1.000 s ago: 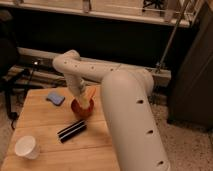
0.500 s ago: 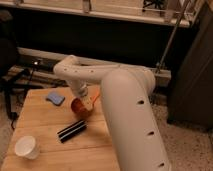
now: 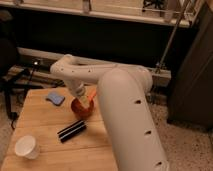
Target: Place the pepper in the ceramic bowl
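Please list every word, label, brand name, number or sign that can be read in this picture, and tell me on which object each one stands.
None: no readable text.
White cup: no print visible.
Black bar: no label visible.
Blue object: unmarked.
Ceramic bowl: plain glaze.
Pepper, above the bowl: no sticker.
Gripper, above the bowl: no marking visible.

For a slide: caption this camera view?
Gripper holds the pepper above the ceramic bowl on the wooden table.
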Controlling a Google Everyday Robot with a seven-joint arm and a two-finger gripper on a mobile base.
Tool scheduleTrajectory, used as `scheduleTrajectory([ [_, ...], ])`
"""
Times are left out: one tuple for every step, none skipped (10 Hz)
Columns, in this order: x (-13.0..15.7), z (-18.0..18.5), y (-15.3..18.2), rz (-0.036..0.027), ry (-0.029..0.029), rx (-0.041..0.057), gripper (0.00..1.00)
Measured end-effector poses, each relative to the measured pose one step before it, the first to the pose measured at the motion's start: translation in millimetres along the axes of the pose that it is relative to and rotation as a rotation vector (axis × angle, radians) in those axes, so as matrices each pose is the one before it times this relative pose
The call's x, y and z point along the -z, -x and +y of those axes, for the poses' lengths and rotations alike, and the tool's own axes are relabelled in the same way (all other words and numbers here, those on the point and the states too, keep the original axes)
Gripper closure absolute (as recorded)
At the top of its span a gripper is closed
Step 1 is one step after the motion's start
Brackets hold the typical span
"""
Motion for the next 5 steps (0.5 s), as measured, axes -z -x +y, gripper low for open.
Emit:
scheduleTrajectory([
  [1.3, -5.91, 5.79, 0.00529, -0.00044, 0.01874, 0.2],
  [1.9, -5.68, 5.23, 0.00729, 0.00069, 0.01831, 0.2],
  [2.39, -5.31, 5.19, 0.00783, 0.00204, 0.01835, 0.2],
  [1.1, -1.96, 2.48, -0.00181, -0.00102, 0.00701, 0.2],
  [-0.24, 0.3, -0.68, 0.00048, 0.00046, -0.00077, 0.2],
])
